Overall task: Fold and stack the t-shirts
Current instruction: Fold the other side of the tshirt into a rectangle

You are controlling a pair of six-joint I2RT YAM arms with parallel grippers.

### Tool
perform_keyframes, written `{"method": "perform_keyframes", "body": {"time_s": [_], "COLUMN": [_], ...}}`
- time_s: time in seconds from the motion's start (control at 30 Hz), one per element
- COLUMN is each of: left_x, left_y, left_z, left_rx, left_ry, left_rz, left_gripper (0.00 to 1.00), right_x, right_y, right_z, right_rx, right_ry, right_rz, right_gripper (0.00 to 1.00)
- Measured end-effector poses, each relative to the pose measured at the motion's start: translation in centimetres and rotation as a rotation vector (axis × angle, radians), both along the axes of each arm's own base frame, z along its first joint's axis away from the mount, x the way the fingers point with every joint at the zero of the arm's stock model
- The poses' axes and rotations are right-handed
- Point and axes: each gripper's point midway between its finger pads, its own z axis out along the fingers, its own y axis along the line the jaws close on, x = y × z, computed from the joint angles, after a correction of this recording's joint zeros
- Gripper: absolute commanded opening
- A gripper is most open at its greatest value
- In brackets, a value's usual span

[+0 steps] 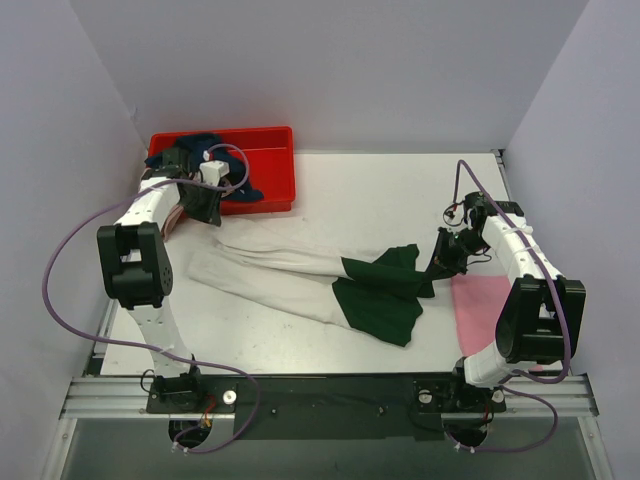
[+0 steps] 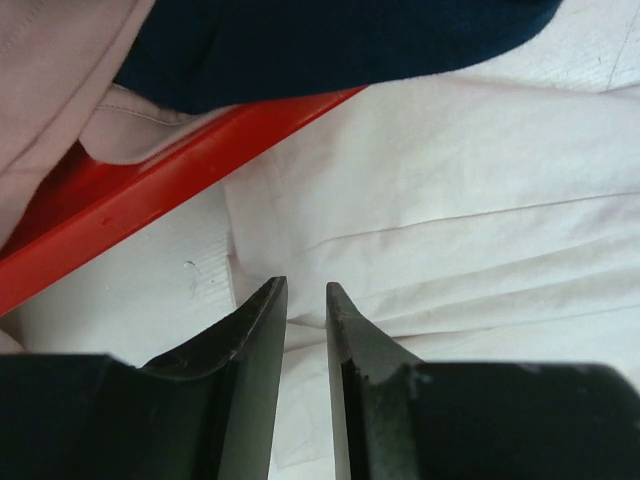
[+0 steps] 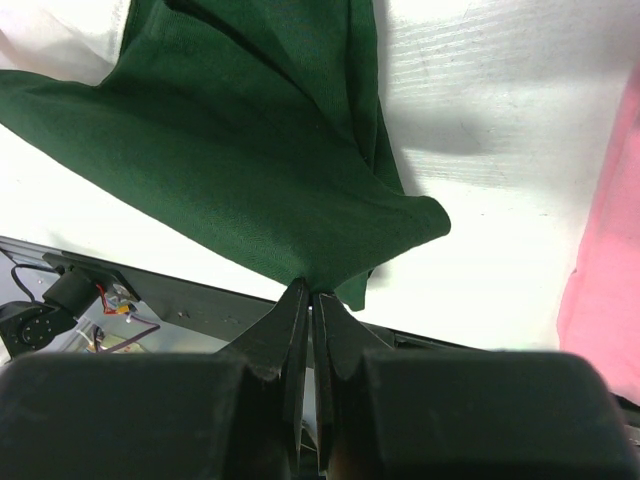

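Top external view: I am holding the limp, light white-and-green t-shirt [image 1: 285,272] across the counter [image 1: 400,190], right claw [image 1: 445,252] pinching its green sleeve, left claw [image 1: 212,218] narrowed over the white hem, grip unclear, edges looking the surest holds.

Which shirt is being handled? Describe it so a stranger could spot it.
Start at the red crate in the far left corner. A long shirt stretches from beside it across the table. Unlike the pink shirt by its right end, it is white and dark green.
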Motion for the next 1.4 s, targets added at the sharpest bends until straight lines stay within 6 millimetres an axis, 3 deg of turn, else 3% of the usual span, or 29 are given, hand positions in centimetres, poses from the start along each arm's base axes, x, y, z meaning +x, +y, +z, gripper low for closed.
{"method": "perform_keyframes", "body": {"time_s": [0.23, 0.47, 0.67, 0.8, 0.87, 0.93, 0.97, 1.03, 1.23, 1.4], "left_x": [-0.9, -0.3, -0.3, 0.1, -0.1, -0.6, -0.8, -1.1, -1.1, -0.7], "left_y": [0.5, 1.2, 1.5, 1.6, 1.5, 1.3, 1.3, 1.2, 1.0, 0.9], "left_z": [-1.4, -1.3, -1.4, -2.5, -3.5, -4.3, -4.6, -4.8, -4.3, -2.8], "left_rx": [0.031, 0.055, 0.052, 0.048, 0.041, 0.033, 0.03, 0.026, 0.014, 0.008], "left_ry": [0.062, 0.058, 0.065, 0.091, 0.12, 0.153, 0.166, 0.182, 0.172, 0.136], "left_rz": [0.006, 0.04, 0.061, 0.061, 0.056, 0.049, 0.048, 0.043, 0.034, 0.033], "left_gripper": [0.36, 0.62, 0.66, 0.56, 0.45, 0.24, 0.09, 0.0, 0.0, 0.0], "right_x": [0.0, 0.0, 0.0, 0.0, 0.0, 0.0, 0.0, 0.0, 0.0, 0.0], "right_y": [0.0, 0.0, 0.0, 0.0, 0.0, 0.0, 0.0, 0.0, 0.0, 0.0], "right_z": [0.0, 0.0, 0.0, 0.0, 0.0, 0.0, 0.0, 0.0, 0.0, 0.0], "right_rx": [0.0, 0.0, 0.0, 0.0, 0.0, 0.0, 0.0, 0.0, -0.001, -0.001], "right_ry": [0.0, 0.0, 0.0, -0.001, -0.001, -0.001, -0.001, -0.001, -0.002, -0.001], "right_rz": [0.0, 0.0, 0.002, 0.004, 0.004, 0.004, 0.004, 0.004, 0.004, 0.004], "right_gripper": [0.0, 0.0, 0.0, 0.0, 0.0, 0.0, 0.0, 0.0, 0.0, 0.0]}}
